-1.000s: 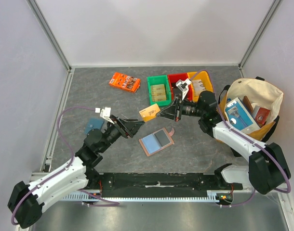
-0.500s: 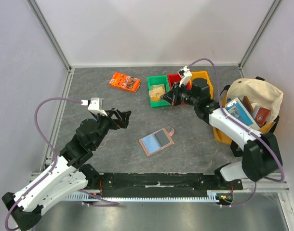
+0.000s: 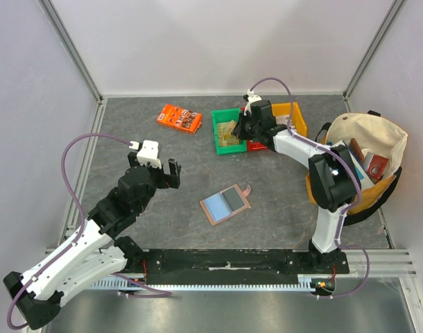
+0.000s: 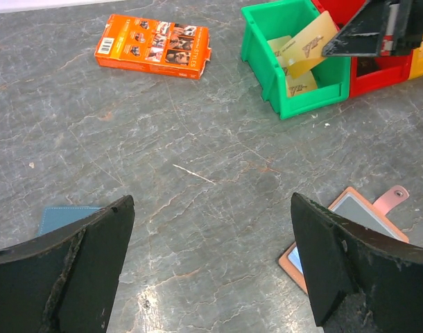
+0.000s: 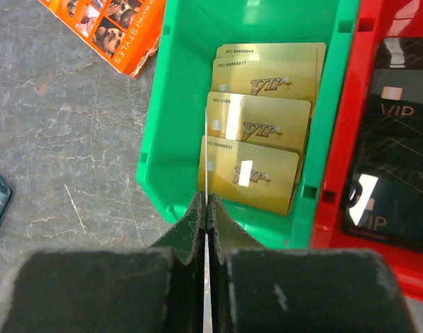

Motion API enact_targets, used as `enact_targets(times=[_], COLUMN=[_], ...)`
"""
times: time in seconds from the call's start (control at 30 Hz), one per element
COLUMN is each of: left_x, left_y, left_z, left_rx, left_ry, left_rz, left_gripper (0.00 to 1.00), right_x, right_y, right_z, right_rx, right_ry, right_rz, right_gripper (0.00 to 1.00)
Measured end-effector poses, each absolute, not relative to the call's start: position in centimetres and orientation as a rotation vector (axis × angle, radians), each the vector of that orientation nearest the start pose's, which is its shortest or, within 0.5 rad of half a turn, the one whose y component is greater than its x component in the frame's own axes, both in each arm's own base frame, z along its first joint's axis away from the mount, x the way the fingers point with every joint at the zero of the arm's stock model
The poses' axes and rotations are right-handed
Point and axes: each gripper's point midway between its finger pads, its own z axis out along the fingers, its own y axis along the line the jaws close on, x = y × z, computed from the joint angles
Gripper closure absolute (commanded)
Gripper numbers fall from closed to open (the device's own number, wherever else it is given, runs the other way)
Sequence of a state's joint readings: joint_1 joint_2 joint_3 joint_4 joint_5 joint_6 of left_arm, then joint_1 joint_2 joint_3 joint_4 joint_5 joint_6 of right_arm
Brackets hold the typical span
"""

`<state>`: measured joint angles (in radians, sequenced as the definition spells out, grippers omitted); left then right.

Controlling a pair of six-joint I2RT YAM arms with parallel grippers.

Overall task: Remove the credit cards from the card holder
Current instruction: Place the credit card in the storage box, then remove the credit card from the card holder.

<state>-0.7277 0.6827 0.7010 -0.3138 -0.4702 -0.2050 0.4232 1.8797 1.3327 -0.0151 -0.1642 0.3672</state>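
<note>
**Gold card** (image 4: 305,43): clamped edge-on between the closed jaws of the right gripper (image 5: 206,208). It is tilted over the green bin (image 5: 156,139), directly above the stacked cards (image 5: 260,128), so a release would likely drop it straight in.

**Card holder** (image 3: 225,203): lies open at the centre of the counter (image 3: 288,201), nearer than the bin. Its long axis runs near-left to far-right, with the tab at the far-right end.

**Left gripper** (image 4: 211,270): jaws wide apart and empty, left of the holder and facing the far side.

Loads of open tabletop (image 3: 197,163) between orange box (image 3: 179,118) and card holder (image 3: 225,204). The right gripper (image 3: 238,130) and its gold card (image 4: 308,43) hang over the green bin (image 3: 215,135), blocking the top.
</note>
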Motion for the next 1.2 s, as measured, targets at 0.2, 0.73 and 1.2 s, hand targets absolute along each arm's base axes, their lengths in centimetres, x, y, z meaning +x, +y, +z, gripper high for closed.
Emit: enact_targets(times=[0.2,0.73,1.2], left_x=[25.2,26.2,24.8], left_y=[-12.6,-13.5,-20.7], left_z=[23.4,20.2,14.9], left_rx=[0.166,0.226,0.270], left_ry=[1.841,1.951,2.170], left_rz=[-0.199,-0.180,-0.439], left_gripper=[0.02,0.03,0.09], right_x=[47.8,46.0,34.9], right_y=[27.0,23.7,20.7], right_z=[9.5,11.1,16.1], right_rx=[-0.149,-0.123,-0.226], right_ry=[2.246,2.290,2.200], right_rz=[0.664,0.460,0.484], right_gripper=[0.98,0.29,0.29])
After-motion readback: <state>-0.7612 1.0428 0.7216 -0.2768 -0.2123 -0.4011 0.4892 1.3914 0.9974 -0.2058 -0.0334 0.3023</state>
